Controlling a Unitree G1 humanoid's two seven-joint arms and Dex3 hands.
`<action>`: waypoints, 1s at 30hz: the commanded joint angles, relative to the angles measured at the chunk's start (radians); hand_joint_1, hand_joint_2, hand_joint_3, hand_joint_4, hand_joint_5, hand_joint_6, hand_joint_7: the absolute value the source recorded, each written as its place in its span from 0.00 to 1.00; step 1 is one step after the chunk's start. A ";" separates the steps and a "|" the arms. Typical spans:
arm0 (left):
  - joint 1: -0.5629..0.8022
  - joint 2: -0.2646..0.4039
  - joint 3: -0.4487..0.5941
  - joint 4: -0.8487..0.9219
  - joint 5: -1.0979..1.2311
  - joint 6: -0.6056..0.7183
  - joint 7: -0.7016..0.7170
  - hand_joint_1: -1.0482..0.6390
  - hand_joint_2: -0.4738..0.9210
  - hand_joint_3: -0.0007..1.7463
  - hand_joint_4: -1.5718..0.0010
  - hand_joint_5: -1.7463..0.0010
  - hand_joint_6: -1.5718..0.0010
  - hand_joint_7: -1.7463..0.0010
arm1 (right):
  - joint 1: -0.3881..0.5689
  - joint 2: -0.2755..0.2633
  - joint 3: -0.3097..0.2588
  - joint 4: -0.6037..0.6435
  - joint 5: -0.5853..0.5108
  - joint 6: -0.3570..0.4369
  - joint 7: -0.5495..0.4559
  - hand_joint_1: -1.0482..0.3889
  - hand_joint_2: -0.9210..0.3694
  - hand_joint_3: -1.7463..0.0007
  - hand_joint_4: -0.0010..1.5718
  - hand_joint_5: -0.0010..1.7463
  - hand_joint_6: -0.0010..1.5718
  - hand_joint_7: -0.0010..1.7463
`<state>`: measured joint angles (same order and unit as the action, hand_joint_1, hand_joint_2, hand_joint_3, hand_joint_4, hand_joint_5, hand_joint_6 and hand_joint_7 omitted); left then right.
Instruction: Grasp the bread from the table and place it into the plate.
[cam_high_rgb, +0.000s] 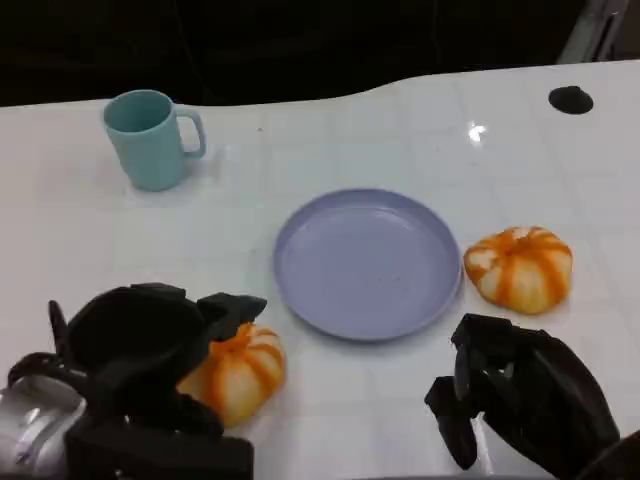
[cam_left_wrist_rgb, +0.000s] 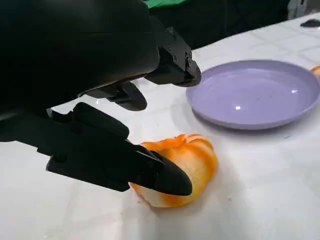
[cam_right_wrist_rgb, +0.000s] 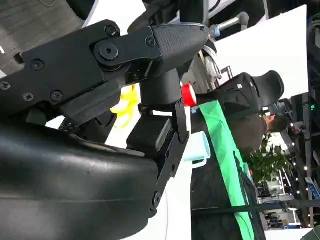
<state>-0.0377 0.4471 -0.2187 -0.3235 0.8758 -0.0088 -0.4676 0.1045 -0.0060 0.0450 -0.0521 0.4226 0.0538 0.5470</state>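
Bread (cam_high_rgb: 240, 372) lies on the white tabletop (cam_high_rgb: 90, 250), near the purple plate (cam_high_rgb: 366, 262). Left robot hand (cam_high_rgb: 150, 355) reaches for it, fingers (cam_left_wrist_rgb: 165, 177) spread wide, none touching the bread, not gripping. Right robot hand (cam_high_rgb: 520, 395) hovers near a second bread (cam_high_rgb: 518, 267), fingers curled, holding nothing.

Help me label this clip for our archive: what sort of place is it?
Probably a robot lab or demo space. A white table is set with props: a purple plate, a teal mug and orange-striped bread, with a person and indoor plants behind.
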 joint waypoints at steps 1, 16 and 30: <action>-0.076 -0.023 -0.068 0.133 0.066 0.043 0.033 0.20 1.00 0.00 0.74 0.86 0.80 1.00 | 0.012 -0.012 -0.009 -0.017 0.006 0.008 -0.008 0.07 0.00 0.82 0.75 0.95 0.65 0.86; -0.198 -0.049 -0.198 0.443 0.074 0.088 0.078 0.21 0.99 0.00 0.75 0.90 0.81 1.00 | 0.019 -0.014 -0.008 -0.028 0.008 0.008 -0.009 0.07 0.00 0.81 0.75 0.96 0.65 0.87; -0.230 -0.020 -0.260 0.655 0.068 -0.043 0.353 0.43 1.00 0.14 0.49 0.54 0.45 0.97 | 0.022 -0.020 -0.012 -0.037 0.013 0.015 -0.007 0.06 0.00 0.81 0.77 0.95 0.66 0.87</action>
<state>-0.2783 0.4070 -0.4543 0.2678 0.9259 -0.0431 -0.1505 0.1225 -0.0119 0.0446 -0.0733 0.4254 0.0681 0.5393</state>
